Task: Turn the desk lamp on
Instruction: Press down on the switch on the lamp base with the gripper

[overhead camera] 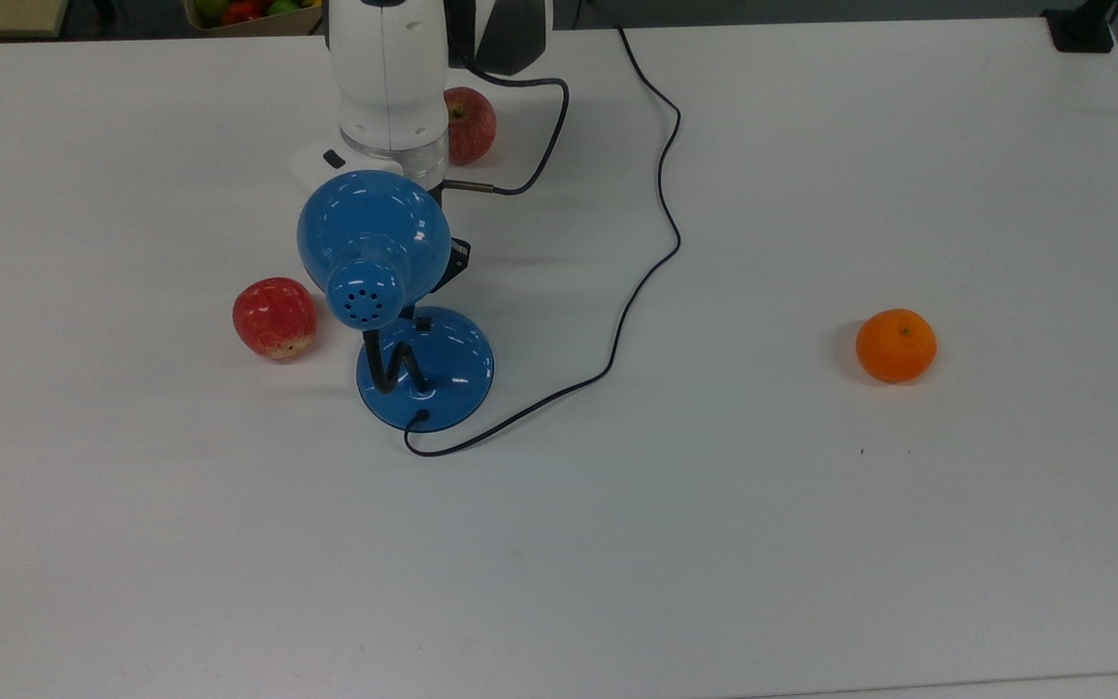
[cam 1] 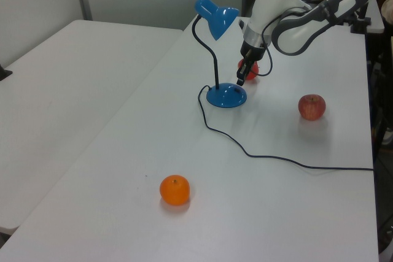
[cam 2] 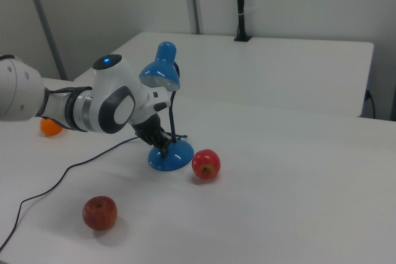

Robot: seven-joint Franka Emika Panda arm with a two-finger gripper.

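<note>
The glossy blue desk lamp with dome shade and bent black gooseneck [overhead camera: 423,364] is stood on the white table [overhead camera: 811,544], at nine o'clock of the top view's centre. The black two-finger gripper [cam 1: 241,78] is held just above the base's edge; its jaws are shut, with nothing between them. A red apple [overhead camera: 274,316] is seen at the base's nine o'clock, an orange mandarin [overhead camera: 896,345] at three o'clock.
</note>
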